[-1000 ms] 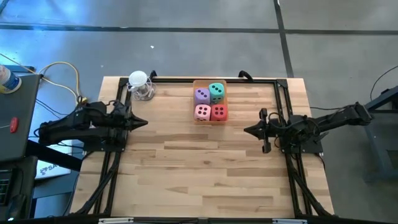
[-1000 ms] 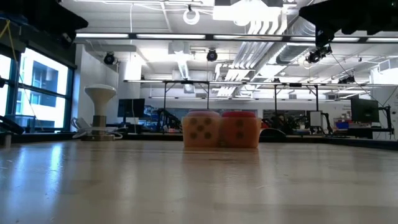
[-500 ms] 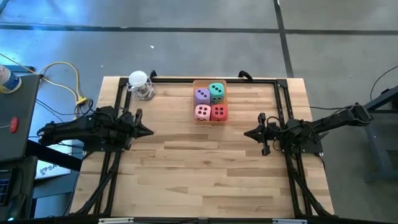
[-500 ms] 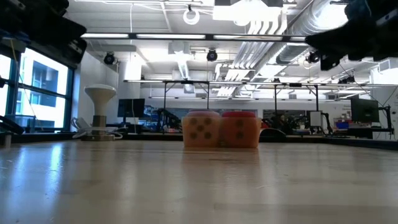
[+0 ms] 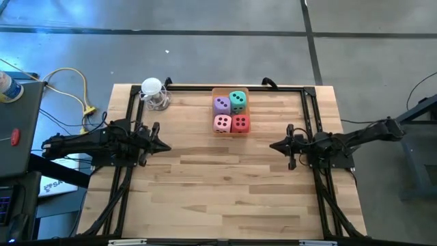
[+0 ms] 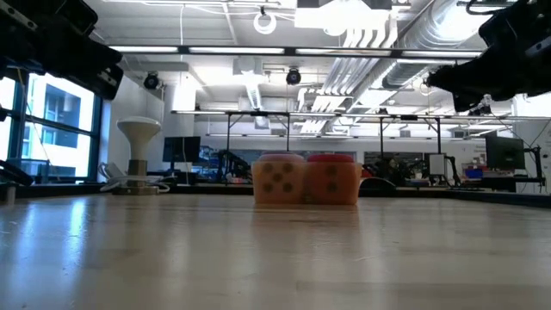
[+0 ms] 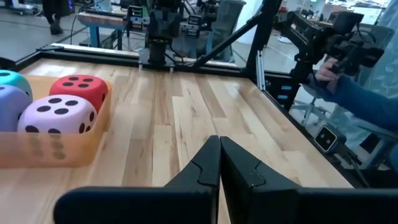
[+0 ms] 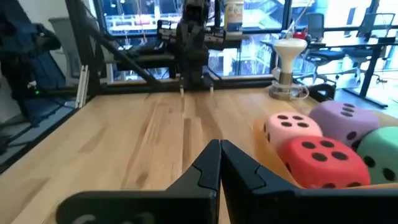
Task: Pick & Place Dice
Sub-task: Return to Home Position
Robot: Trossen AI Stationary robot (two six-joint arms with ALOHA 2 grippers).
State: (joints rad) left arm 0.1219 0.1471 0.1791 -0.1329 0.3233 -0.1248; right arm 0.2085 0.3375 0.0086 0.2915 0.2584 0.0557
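Dice (image 5: 230,113) in bin (image 7: 37,152); arms (image 5: 89,142) inward

No readable text, brand, label or sign anywhere on the pale wooden tabletop (image 5: 225,184). Only dark pips marking the four soft, cube-shaped dice in the translucent orange bin (image 7: 50,152): pink die (image 5: 222,123), red die (image 5: 240,123), purple die (image 5: 221,104), teal-green die (image 5: 237,101).

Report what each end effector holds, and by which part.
Nothing. Left end effector and right end effector are shut, empty; the dice sit in the bin.
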